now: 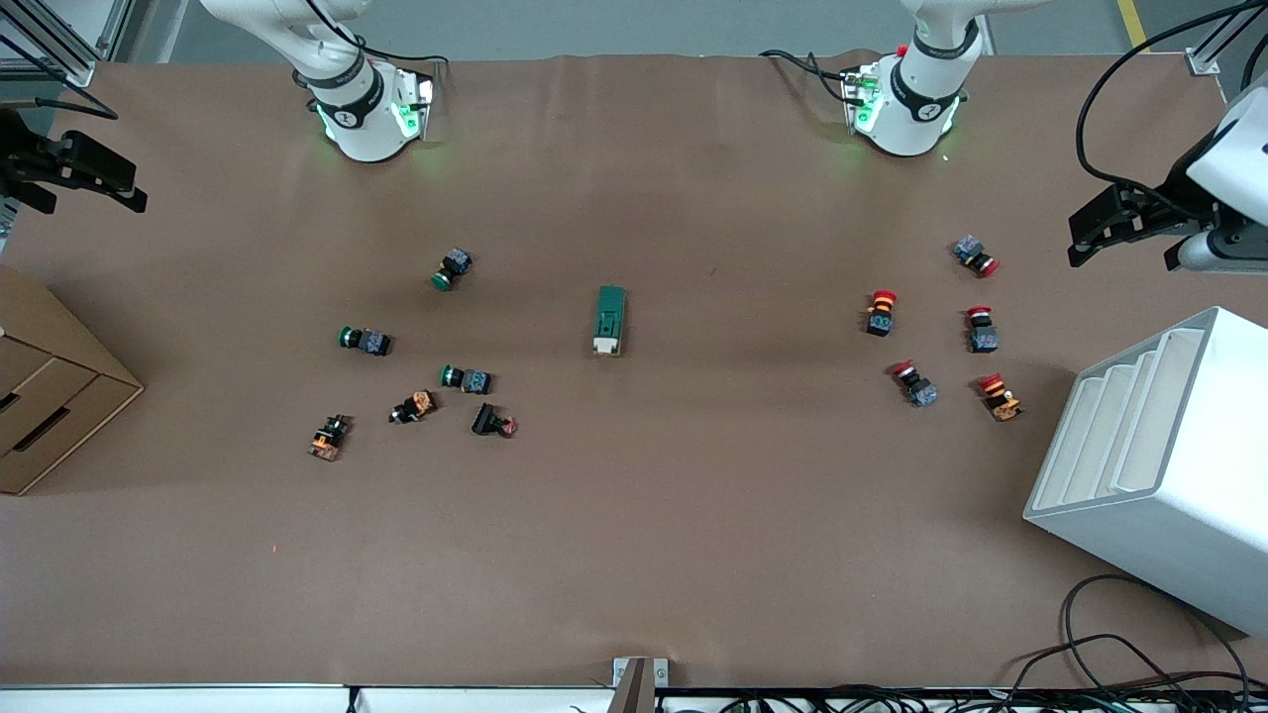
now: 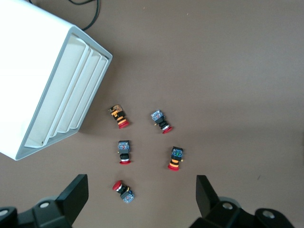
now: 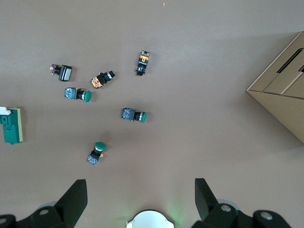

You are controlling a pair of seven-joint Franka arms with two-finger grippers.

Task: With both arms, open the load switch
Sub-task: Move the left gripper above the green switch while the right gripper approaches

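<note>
Nothing of the task looks started; both arms wait high at the table's ends and the switch lies untouched.

At the right arm's end of the table (image 1: 634, 555), the right hand (image 1: 74, 173) hangs above the edge near a cardboard drawer box (image 1: 45, 381), its fingers (image 3: 71, 202) spread apart and empty. Below it lie 3 green-capped buttons (image 1: 454, 268), 2 small orange-and-black parts (image 1: 328, 437) and 1 black-and-red one, scattered.

Mid-table, well apart from both groups, the load switch (image 1: 609, 320) lies flat, its white lever end toward the front camera. Neither hand is near it.

Toward the left arm's end are 5 red-capped buttons (image 1: 881, 312), and beside them a white slotted rack (image 1: 1159, 465). The left hand (image 1: 1129, 223) hovers over that end, fingers (image 2: 73, 197) also wide apart, holding nothing.

By my reading everything is left: reaching the switch, bracing its body with 1 hand, and working the lever with the other.
</note>
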